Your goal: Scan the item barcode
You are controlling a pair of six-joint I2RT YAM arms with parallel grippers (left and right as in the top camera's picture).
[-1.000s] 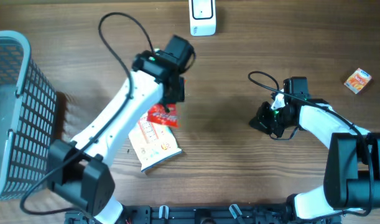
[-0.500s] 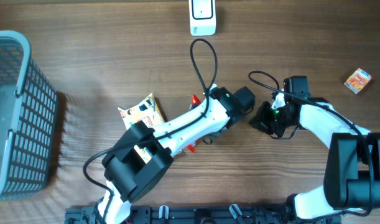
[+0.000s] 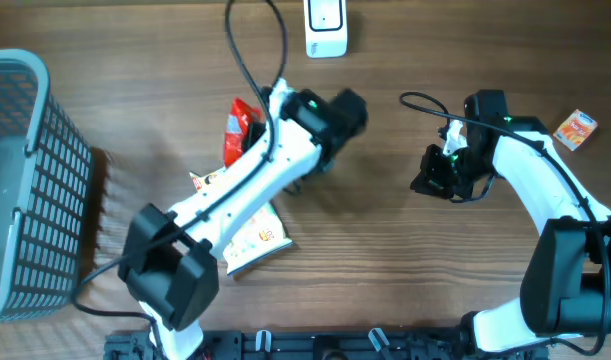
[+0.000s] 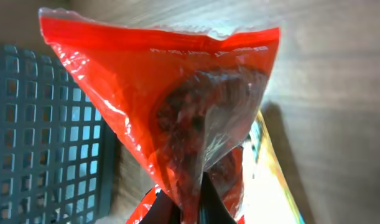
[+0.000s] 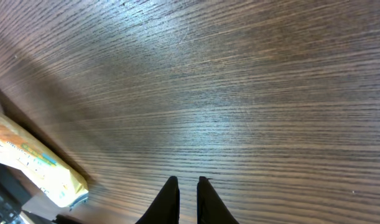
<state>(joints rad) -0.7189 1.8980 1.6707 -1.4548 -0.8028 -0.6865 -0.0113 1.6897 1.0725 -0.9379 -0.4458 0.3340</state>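
The item, a red plastic snack bag (image 4: 177, 106), fills the left wrist view, and my left gripper (image 4: 191, 202) is shut on its lower end, holding it off the table. From overhead the bag (image 3: 237, 125) shows left of the left arm, below and left of the white scanner (image 3: 325, 28) at the far edge. Its barcode is out of view. My right gripper (image 3: 432, 180) hovers over bare wood at the right. In its own view the right gripper (image 5: 188, 182) is shut with nothing between its fingers.
A yellow and white packet (image 3: 247, 235) lies flat under the left arm, and the same packet (image 5: 34, 162) shows in the right wrist view. A grey mesh basket (image 3: 25, 180) stands at the left edge. A small orange box (image 3: 575, 130) lies far right.
The left arm has risen slightly and turned near the table's middle, still holding the red bag. The right gripper has risen slightly and stayed shut.
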